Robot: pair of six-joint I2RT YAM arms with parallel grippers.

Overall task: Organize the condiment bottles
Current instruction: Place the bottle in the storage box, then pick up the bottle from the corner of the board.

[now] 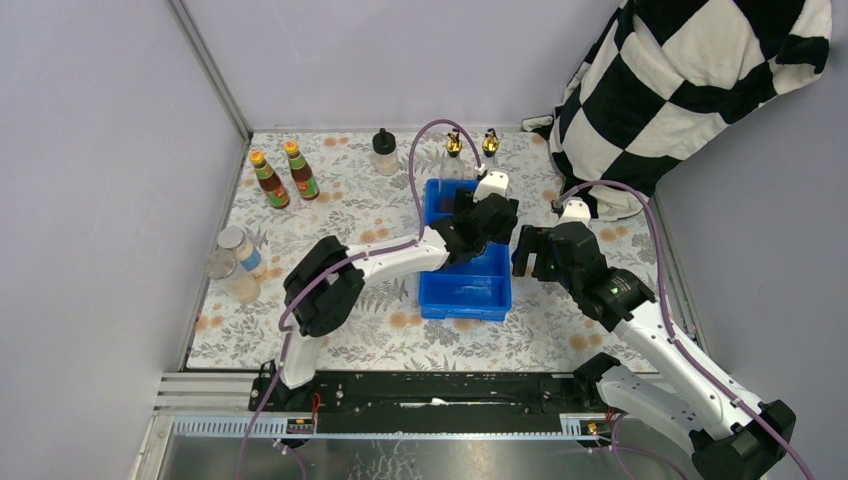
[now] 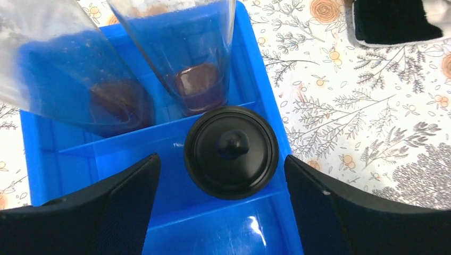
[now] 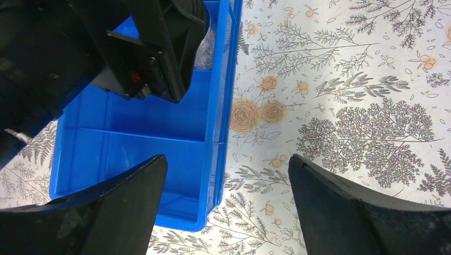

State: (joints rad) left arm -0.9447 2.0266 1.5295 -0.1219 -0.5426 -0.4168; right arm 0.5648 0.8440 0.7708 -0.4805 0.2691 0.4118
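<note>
Condiment bottles (image 1: 453, 145): eight counted across the views, three of them in the blue tray (image 1: 470, 300) at the middle of the bench (image 1: 350, 205).

In tray:
- The two tall clear gold-spouted bottles (image 2: 197, 64) stand side by side in the far compartment. Each shows a dark residue at its base.
- One squat black-capped bottle (image 2: 231, 151) stands upright in the next compartment, against the right-hand wall.
- The nearer compartments show no bottles in the wrist views.

On the bench, well apart from the tray:
- The second black-capped bottle (image 1: 384, 150) stands near the far edge, left of the tray.
- The two orange-capped sauce bottles (image 1: 268, 178) stand together at the far left.
- The two silver-lidded jars (image 1: 235, 245) stand close together at the left edge.

Grippers: the left gripper (image 2: 222, 164) hangs over the black-capped bottle in the tray. Its jaws stand spread to either side of the cap with a gap on both sides, so it grips nothing. The right gripper (image 3: 227, 159) hovers over the tray's right rim, jaws wide, nothing between them.

Assessment: less than half done, judging that the tray is the destination and like goes with like. One pair is complete and one is half placed. Five bottles remain, all on the left arm's side.
</note>
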